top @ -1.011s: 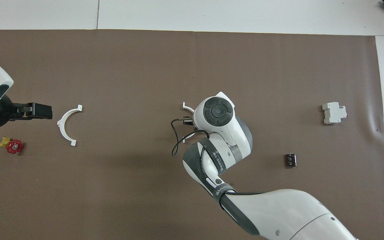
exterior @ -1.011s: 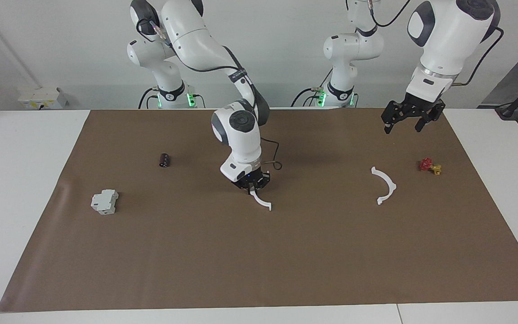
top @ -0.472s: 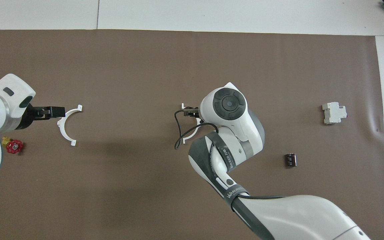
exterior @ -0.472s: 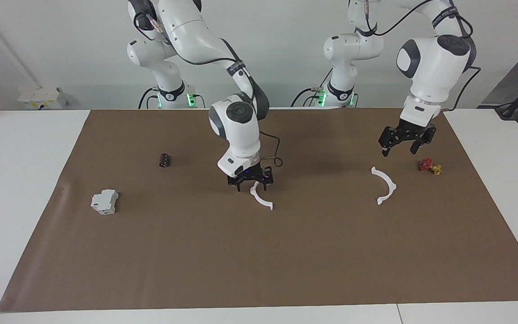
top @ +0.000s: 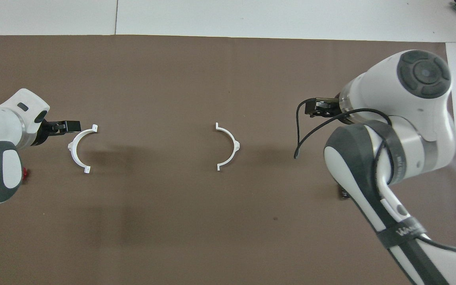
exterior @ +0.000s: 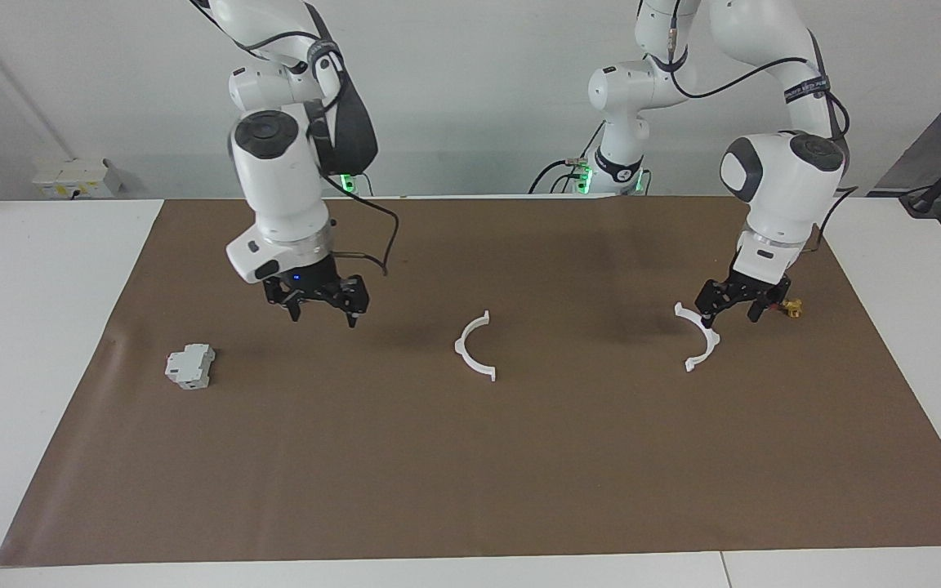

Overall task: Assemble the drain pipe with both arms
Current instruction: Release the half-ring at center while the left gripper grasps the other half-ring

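Read the dial from the overhead view, with the middle of the brown mat [exterior: 519, 474] as its centre and 12 o'clock pointing away from the robots.

You had the right gripper [exterior: 319, 309] hanging in the air over the mat at about 3 o'clock. Its fingers were spread wide and nothing was between them. At 9 o'clock, the small red-and-yellow piece [exterior: 791, 307] lay on the mat, mostly hidden by your left arm's wrist.

Just beside that piece, you had the left gripper [exterior: 730, 317] well above the mat. Its fingers were parted and pointed down, and it held nothing. It hung near one half of the drain pipe, the 9 o'clock arc [exterior: 714, 335]. You could not tell whether a fingertip touched the arc.

That arc lay flat with its open side turned toward 3 o'clock. The other half, the centre arc [exterior: 461, 347], lay flat at the middle of the dial, opening toward 9 o'clock. The two hollows faced each other but were well apart and unjoined.

A little farther out, at 3 o'clock, the grey-white boxy block [exterior: 190, 365] sat alone on the mat.
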`<state>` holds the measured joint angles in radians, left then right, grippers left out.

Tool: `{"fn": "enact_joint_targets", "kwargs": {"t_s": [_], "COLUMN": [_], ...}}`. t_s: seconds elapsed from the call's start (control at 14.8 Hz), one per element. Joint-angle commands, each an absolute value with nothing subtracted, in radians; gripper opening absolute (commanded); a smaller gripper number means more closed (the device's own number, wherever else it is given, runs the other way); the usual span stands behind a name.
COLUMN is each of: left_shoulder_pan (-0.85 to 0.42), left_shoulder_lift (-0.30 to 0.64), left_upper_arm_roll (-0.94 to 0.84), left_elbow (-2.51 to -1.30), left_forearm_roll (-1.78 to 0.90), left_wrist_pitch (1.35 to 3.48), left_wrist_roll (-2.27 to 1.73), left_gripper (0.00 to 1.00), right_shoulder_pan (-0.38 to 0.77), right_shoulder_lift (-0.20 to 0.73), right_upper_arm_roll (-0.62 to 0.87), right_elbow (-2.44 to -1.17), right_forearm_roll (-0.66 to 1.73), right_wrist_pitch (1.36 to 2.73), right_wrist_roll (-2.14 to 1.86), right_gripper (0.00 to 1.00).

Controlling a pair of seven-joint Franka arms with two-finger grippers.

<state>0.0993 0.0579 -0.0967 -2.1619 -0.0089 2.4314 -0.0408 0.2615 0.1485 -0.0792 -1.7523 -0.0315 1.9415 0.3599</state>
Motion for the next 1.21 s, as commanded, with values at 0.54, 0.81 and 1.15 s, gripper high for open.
{"fn": "enact_joint_targets", "kwargs": {"t_s": [0.54,0.81,1.15], "left_shoulder_pan": [0.164,0.163,0.153], "left_shoulder_lift": [0.155,0.158,0.166], "left_upper_arm_roll": [-0.101,-0.101,-0.101], "left_elbow": [-2.256,-2.272,-2.289], "left_forearm_roll": [-0.009,-0.009,-0.011], "left_wrist_pitch": [2.562,2.579,2.612], "left_wrist_roll": [0.081,0.074,0.037], "left_gripper": [1.00,1.00,0.31], "right_shoulder_pan": [0.020,0.012,0.012], "right_shoulder_lift": [-0.009,-0.028,-0.023], "right_upper_arm_roll": [-0.064,-0.066,-0.064], "right_elbow": [-1.755,-1.637,-1.591], "right_forearm_roll": [-0.034,-0.031,-0.029], "right_wrist_pitch": [1.726,1.619,1.523], "right_wrist_roll": [0.028,0.026,-0.025], "right_gripper": [1.00,1.00,1.00]}}
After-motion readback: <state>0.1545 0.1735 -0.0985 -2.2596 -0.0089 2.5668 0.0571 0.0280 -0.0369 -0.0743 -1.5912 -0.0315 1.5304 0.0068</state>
